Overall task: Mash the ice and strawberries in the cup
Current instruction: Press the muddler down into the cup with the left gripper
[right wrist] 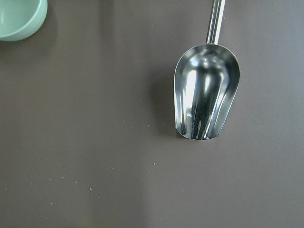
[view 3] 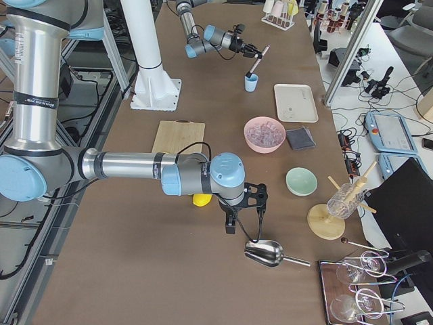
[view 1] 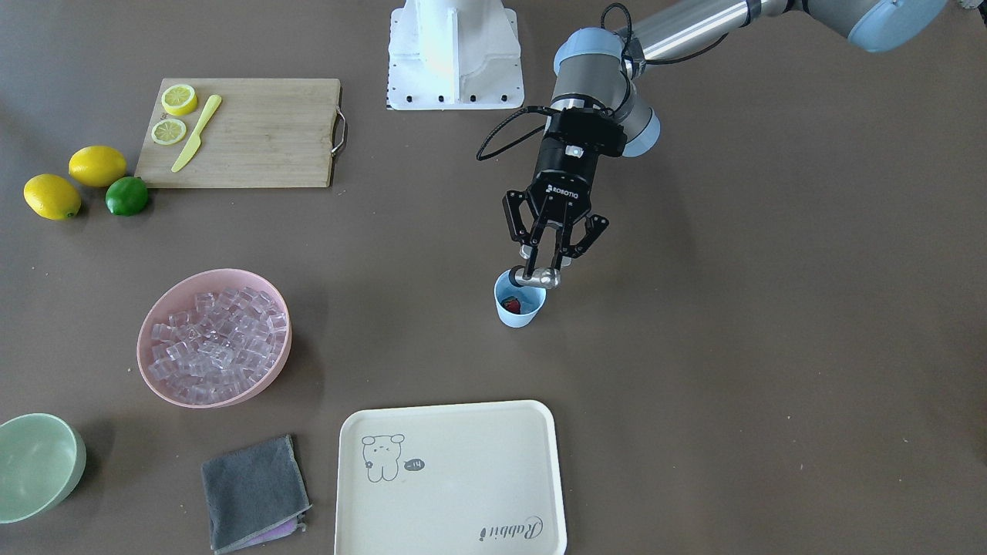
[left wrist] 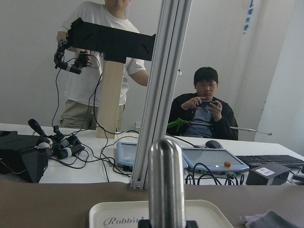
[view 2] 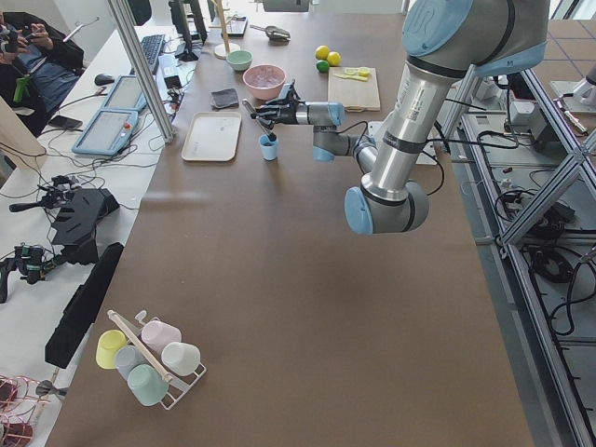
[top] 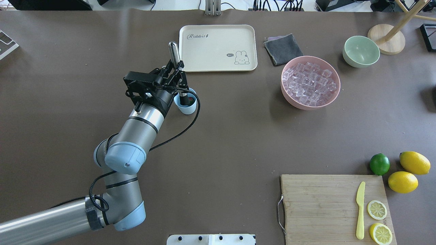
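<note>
Brown surface (view 1: 732, 347) carries the cup (view 1: 518, 314), with the strawberry (view 1: 511, 306) inside. Ice (view 1: 220, 331) lies in the pink bowl (view 1: 266, 381), well apart. Left gripper (view 1: 540, 271) fingers clamp the muddler (top: 174, 51). The right gripper (view 3: 233, 212) fingers are apart. Press vertically and centred, since rim contact would likely tip the cup.

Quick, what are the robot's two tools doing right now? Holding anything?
Left tool: closed on the metal masher, its end in the cup.
Right tool: open, holding nothing.

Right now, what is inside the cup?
A red strawberry lies at the bottom of the cup. The muddler, held by the left gripper, reaches into it. They cover part of the inside, so anything else in there cannot be seen.
</note>
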Robot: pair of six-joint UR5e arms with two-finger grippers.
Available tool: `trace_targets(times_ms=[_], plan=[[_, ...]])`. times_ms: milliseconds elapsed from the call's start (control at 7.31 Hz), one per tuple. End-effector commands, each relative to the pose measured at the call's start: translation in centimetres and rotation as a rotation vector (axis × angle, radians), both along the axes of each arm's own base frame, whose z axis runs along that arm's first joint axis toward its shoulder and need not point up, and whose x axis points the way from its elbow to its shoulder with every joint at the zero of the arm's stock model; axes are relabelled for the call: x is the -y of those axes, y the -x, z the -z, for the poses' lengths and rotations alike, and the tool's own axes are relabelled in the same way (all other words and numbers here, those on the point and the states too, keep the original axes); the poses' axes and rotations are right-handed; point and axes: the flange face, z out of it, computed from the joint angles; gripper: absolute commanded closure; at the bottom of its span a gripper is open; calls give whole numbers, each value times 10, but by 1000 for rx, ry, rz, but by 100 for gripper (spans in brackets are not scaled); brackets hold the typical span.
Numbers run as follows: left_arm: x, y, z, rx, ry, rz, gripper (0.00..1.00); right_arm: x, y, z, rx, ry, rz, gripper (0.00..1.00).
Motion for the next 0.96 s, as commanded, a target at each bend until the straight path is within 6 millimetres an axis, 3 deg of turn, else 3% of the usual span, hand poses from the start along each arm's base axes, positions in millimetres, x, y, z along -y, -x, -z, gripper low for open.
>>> trace_targets(times_ms=[0,410,820], plan=[[4,-7,-6,17,7,15,85,-1,0,-3,3,6,0,0],[7,-6,-3,19,7,20,85,0,0,-3,-5,3,-1,0],[12,-22,-33,27,17,15,85,2,0,-2,-5,-2,-1,0]])
